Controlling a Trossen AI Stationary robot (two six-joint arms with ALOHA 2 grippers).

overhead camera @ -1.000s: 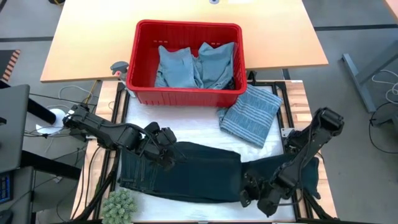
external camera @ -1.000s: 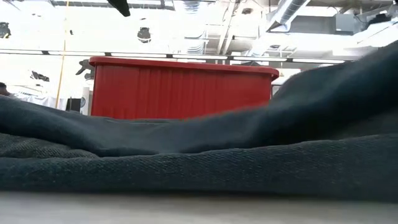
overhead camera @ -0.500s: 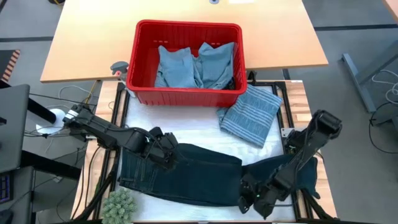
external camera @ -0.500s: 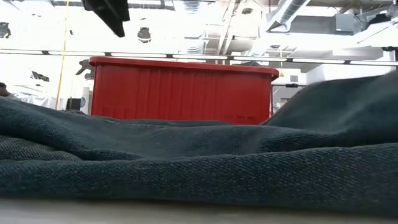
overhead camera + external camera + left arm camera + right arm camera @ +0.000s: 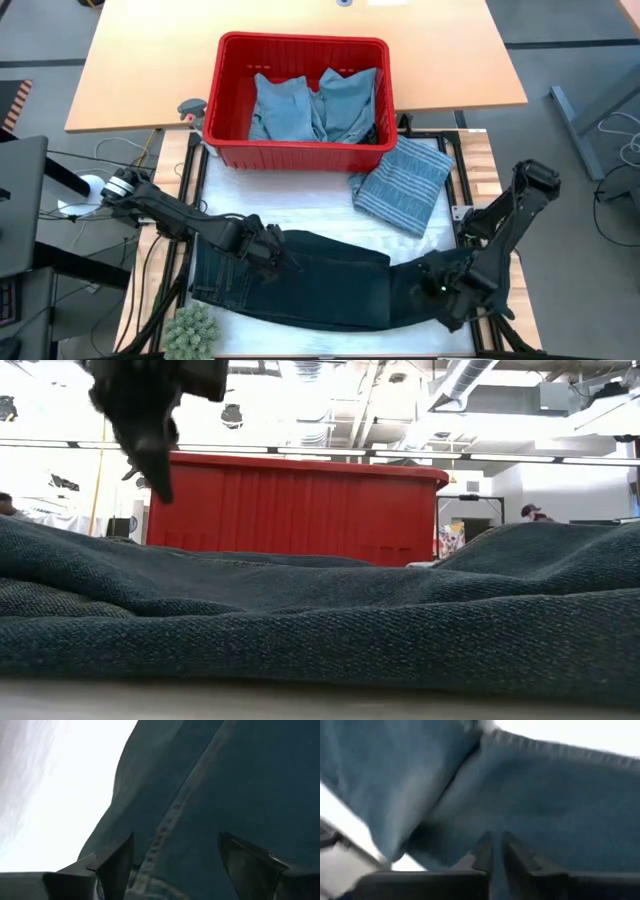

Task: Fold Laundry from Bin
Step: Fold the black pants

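Note:
Dark navy jeans [image 5: 320, 280] lie spread along the table's near side, filling the foreground of the low view [image 5: 300, 620]. My left gripper [image 5: 278, 252] hangs open just above their left part, a seam [image 5: 165, 830] between its fingers; in the low view [image 5: 155, 460] it is clear of the cloth. My right gripper [image 5: 440, 292] is over the jeans' right part, with its fingers almost together [image 5: 495, 840]. The red bin [image 5: 300, 150] at the far side holds light blue garments [image 5: 315, 105]. A folded striped grey-blue garment [image 5: 405, 185] lies flat by the bin's right corner. My right gripper points down at the jeans' right part [image 5: 560, 805], close over the cloth. The wrist view is blurred, and I cannot tell whether the fingertips touch the cloth or have any of it between them.
A green spiky ball [image 5: 190, 330] sits at the near left corner. A small orange-handled tool [image 5: 190, 108] lies left of the bin. White table surface [image 5: 300, 205] shows between the bin and the jeans. A person [image 5: 530, 512] is far off in the room.
My left gripper has come down toward the jeans' left part, staying open. My right gripper has moved toward the table's right edge. The jeans' right end, which stood raised a second ago, has sunk and now lies low.

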